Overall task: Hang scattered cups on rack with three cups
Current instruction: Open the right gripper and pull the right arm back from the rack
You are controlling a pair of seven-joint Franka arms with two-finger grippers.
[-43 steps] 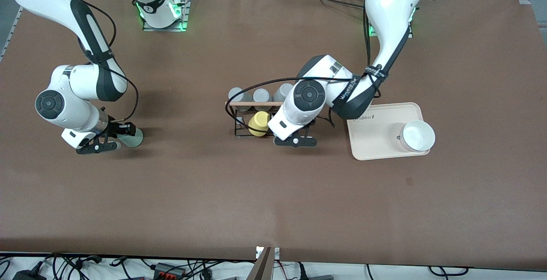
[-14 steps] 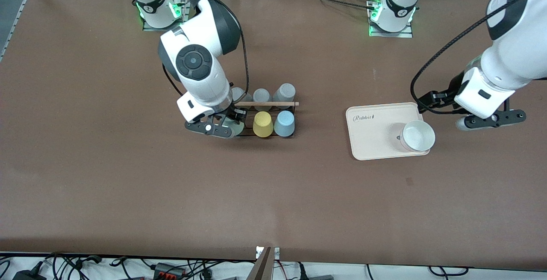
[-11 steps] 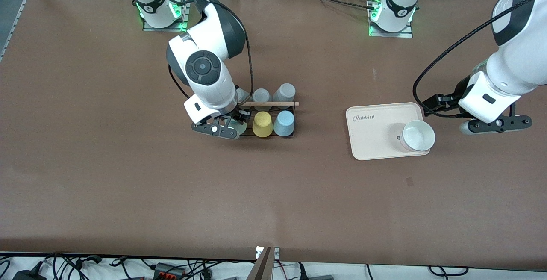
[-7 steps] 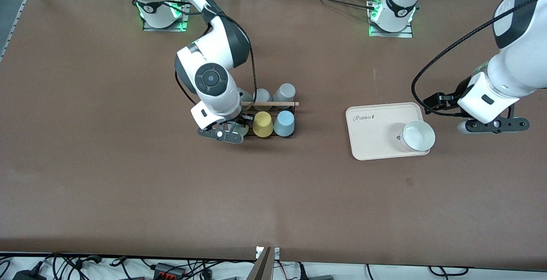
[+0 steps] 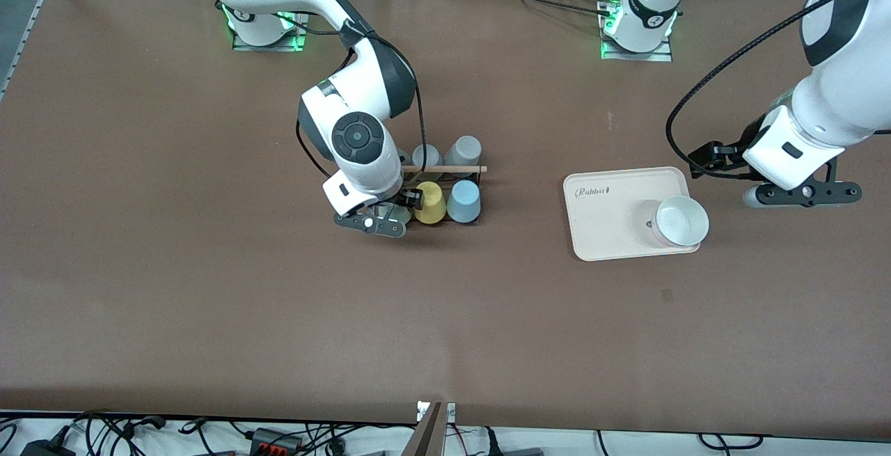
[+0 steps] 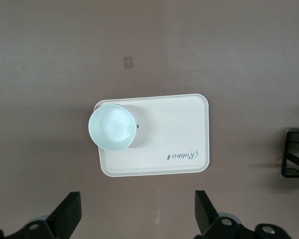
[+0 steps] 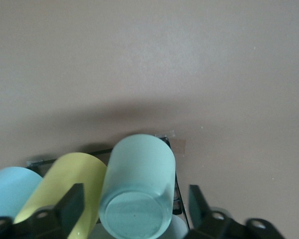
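Since a second ago the right gripper [image 5: 391, 215] has parted its fingers, leaving the mint cup [image 7: 138, 186] upended on the rack [image 5: 445, 170] beside the yellow cup [image 5: 430, 203], while the left gripper [image 5: 800, 193] waits, fingers apart, near the tray [image 5: 612, 219].

6 cups [image 5: 445, 202] on rack [image 5: 445, 170], bowl [image 5: 681, 221] on tray [image 5: 605, 216] toward left arm's end
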